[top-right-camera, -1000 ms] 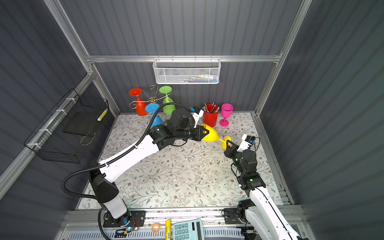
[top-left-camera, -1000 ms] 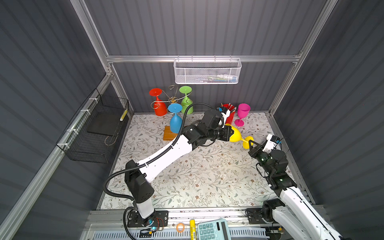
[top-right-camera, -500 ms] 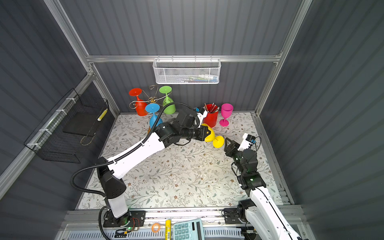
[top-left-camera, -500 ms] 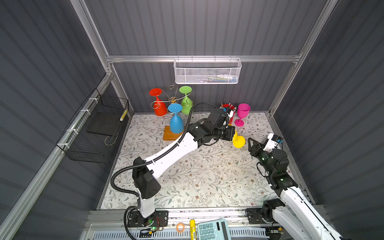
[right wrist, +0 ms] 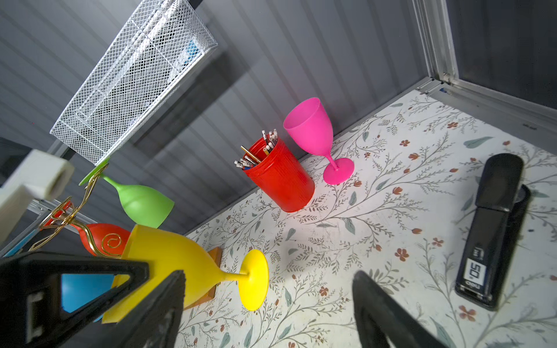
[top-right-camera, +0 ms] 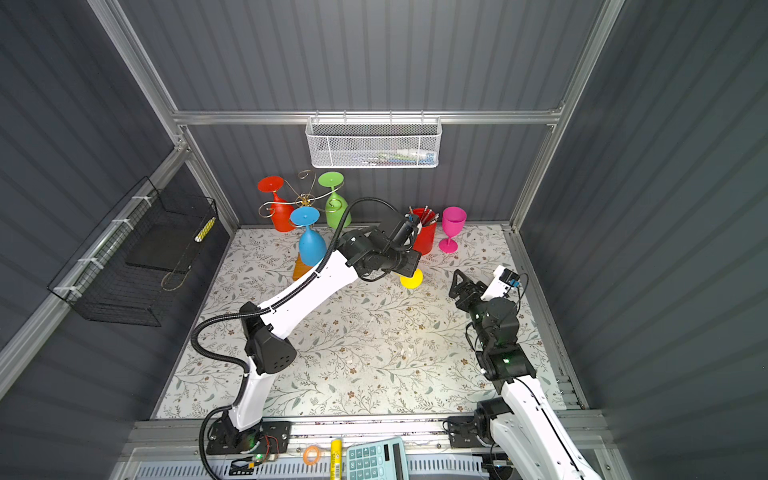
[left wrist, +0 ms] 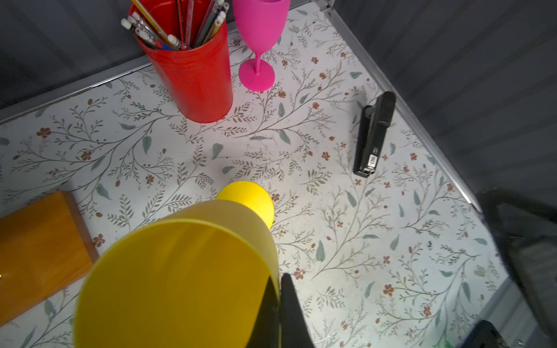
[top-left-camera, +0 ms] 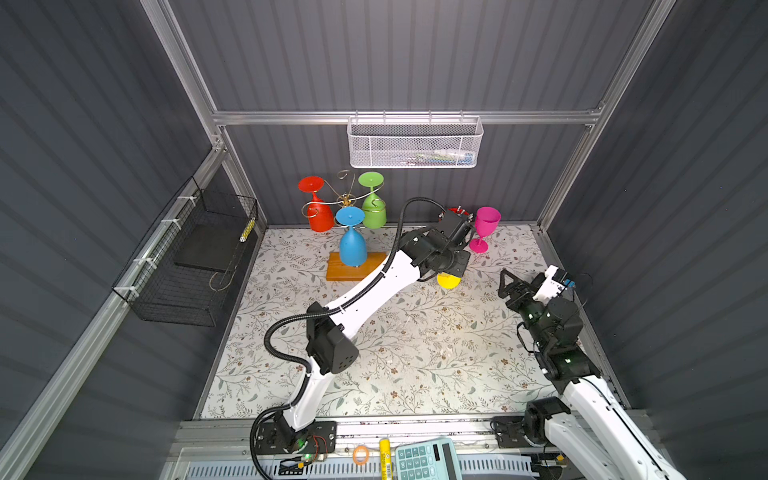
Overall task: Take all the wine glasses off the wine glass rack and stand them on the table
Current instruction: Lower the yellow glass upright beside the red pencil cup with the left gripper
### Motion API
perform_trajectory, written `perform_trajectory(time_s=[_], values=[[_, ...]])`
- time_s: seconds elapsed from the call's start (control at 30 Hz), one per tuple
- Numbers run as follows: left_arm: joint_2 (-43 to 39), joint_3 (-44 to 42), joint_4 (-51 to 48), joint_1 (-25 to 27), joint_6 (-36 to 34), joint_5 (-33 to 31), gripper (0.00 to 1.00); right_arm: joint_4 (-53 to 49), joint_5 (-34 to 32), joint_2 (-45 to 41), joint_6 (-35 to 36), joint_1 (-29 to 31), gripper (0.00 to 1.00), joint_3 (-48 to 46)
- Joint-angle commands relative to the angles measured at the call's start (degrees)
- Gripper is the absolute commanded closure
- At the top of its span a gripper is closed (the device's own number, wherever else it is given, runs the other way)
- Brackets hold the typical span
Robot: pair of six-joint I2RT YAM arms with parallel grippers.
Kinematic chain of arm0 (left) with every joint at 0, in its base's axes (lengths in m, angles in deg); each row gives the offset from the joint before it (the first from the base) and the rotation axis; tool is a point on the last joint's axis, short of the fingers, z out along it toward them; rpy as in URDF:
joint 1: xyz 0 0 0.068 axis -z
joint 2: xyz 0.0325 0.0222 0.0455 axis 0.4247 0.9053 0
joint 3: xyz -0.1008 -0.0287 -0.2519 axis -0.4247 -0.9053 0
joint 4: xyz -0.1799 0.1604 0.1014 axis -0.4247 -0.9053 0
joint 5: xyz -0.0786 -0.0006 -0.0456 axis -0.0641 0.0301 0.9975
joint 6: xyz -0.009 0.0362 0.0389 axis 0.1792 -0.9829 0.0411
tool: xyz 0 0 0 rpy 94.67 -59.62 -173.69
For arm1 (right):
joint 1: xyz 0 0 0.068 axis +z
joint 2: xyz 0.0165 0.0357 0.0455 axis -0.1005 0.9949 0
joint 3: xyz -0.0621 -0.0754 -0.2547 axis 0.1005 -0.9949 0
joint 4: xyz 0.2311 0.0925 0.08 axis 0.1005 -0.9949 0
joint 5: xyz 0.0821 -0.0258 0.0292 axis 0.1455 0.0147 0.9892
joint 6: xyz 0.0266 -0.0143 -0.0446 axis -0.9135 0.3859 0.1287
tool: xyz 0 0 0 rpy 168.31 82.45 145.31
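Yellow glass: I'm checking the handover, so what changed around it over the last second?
The right end effector let go of the yellow glass at its foot, opened and drew back. The left end effector, shut on the bowl, tipped it from sideways to foot-down. The red glass, green glass and blue glass hang on the wine glass rack as before; the pink glass and pencil cup stayed put.

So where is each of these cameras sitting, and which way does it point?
Top views: high at the front, looking down on the table; both arms show.
Left wrist: on the left arm, looking down past the left gripper, shut on the yellow wine glass.
Right wrist: on the right arm, facing the back wall; open right gripper in the foreground.
Shared: both wrist views show the pink glass and red pencil cup.
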Motion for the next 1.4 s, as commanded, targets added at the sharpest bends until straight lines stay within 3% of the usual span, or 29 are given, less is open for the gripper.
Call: perform_trajectory(time_s=[0.0, 0.37, 0.8, 1.1, 1.37], values=[[2.3, 3.3, -5.3, -2.0, -5.5, -3.4, 1.00, -0.3, -1.1, -0.7, 0.1, 0.0, 0.13, 0.5], [5.7, 1.5, 1.4, -4.8, -17.5, -1.9, 1.00, 0.2, 1.0, 2.3, -0.7, 0.2, 0.13, 0.1], [9.6, 3.8, 0.5, -7.0, -34.4, 0.3, 1.00, 1.8, 1.8, 6.2, 0.6, 0.6, 0.12, 0.7], [8.0, 0.0, 4.0, -9.6, -38.7, 3.9, 1.00, 2.6, 2.2, 8.1, 1.1, 1.0, 0.12, 1.0], [10.1, 2.3, 4.6, -11.4, -39.9, 4.5, 1.00, 3.4, 1.8, 10.1, 1.5, 1.9, 0.12, 1.6]])
